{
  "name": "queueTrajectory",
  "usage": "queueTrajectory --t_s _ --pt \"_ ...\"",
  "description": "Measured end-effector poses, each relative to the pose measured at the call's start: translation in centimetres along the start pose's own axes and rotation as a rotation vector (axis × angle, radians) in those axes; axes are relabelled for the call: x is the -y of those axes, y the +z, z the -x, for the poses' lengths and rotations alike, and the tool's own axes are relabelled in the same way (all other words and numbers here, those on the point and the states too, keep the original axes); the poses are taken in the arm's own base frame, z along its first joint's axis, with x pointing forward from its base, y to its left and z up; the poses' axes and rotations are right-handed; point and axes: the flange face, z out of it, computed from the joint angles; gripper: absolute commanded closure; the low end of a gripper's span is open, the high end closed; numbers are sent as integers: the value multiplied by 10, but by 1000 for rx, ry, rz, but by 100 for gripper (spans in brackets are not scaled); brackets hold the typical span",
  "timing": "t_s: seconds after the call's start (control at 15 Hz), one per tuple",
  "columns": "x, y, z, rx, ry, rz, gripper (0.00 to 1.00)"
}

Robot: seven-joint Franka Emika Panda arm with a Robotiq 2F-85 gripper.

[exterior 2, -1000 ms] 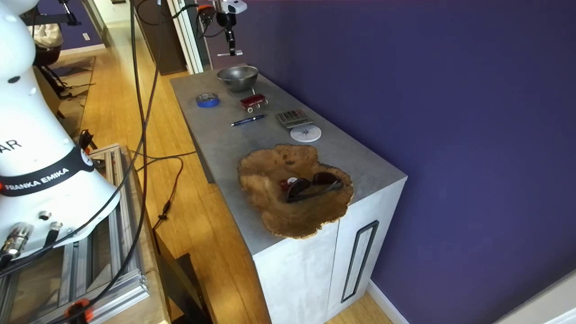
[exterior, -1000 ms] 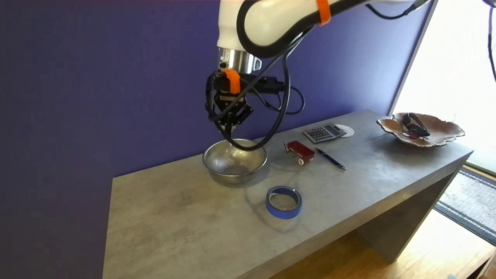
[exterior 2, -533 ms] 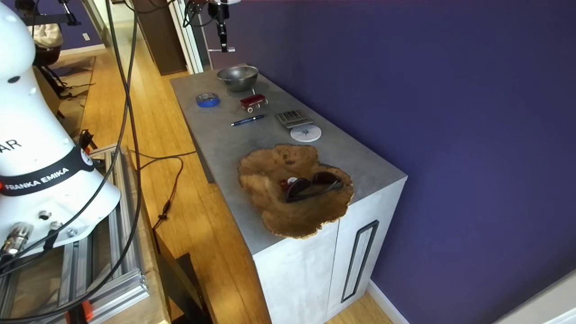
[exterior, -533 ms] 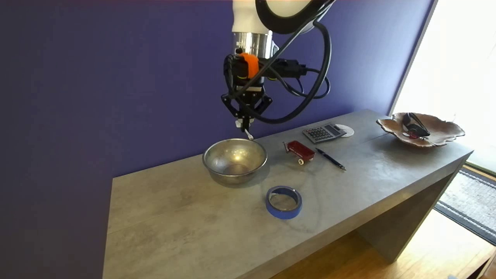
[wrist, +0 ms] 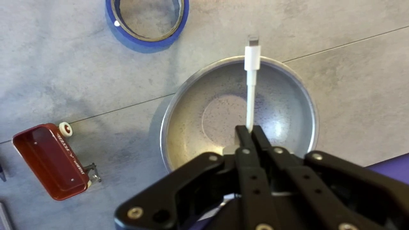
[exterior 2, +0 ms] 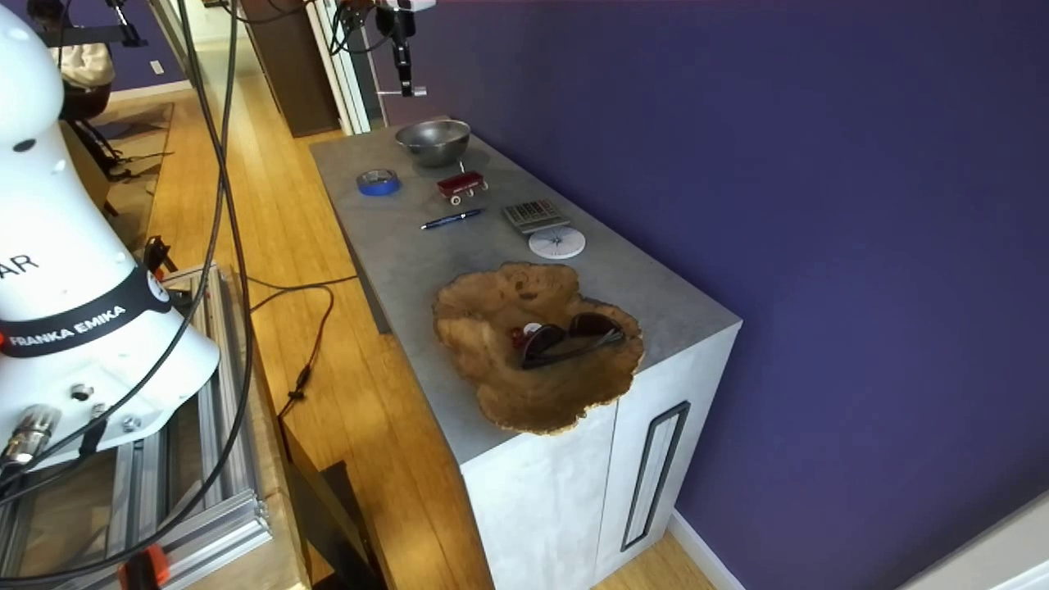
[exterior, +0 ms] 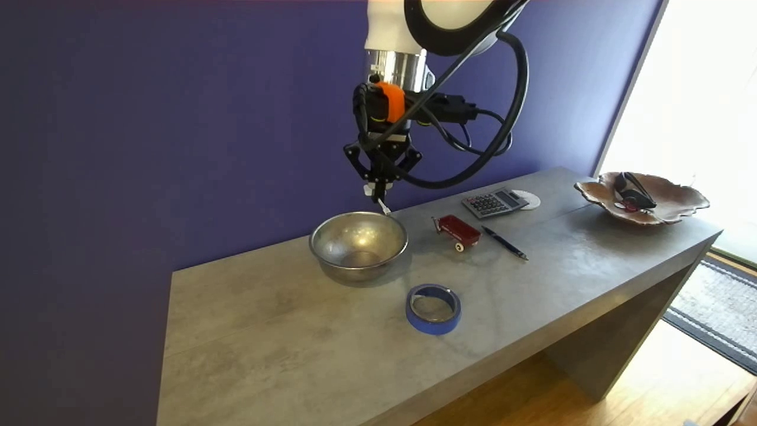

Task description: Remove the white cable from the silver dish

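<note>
The silver dish point(exterior: 358, 273), a round shiny metal bowl, stands on the grey table near the purple wall. It also shows in an exterior view point(exterior 2: 433, 147) and the wrist view point(wrist: 220, 118). My gripper point(exterior: 379, 192) is above the bowl's back rim side, pointing down; it also shows in an exterior view point(exterior 2: 406, 88). In the wrist view, my gripper point(wrist: 250, 130) is shut on the white cable point(wrist: 251, 95), whose connector end sticks out past the fingertips. The cable's end point(exterior: 384, 206) hangs below the fingers. The bowl's visible inside holds nothing; part is hidden behind the fingers.
A blue tape ring point(exterior: 433, 310) lies in front of the bowl. A red toy wagon point(exterior: 458, 231), a pen point(exterior: 504, 242), a calculator point(exterior: 494, 203) and a white disc point(exterior: 528, 200) lie right of it. A wavy-edged plate point(exterior: 674, 198) holds sunglasses. The wall point(exterior: 236, 148) runs behind.
In an exterior view, my gripper with the cable has moved right from over the bowl, most of it in the first half second. The bowl and other objects have not moved.
</note>
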Motion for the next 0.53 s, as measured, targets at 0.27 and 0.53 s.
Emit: queueTrajectory --t_s 0.27,0.53 --pt "-34 -4 -11 29 -105 30 99" --pt "-92 -22 -19 77 -162 80 99"
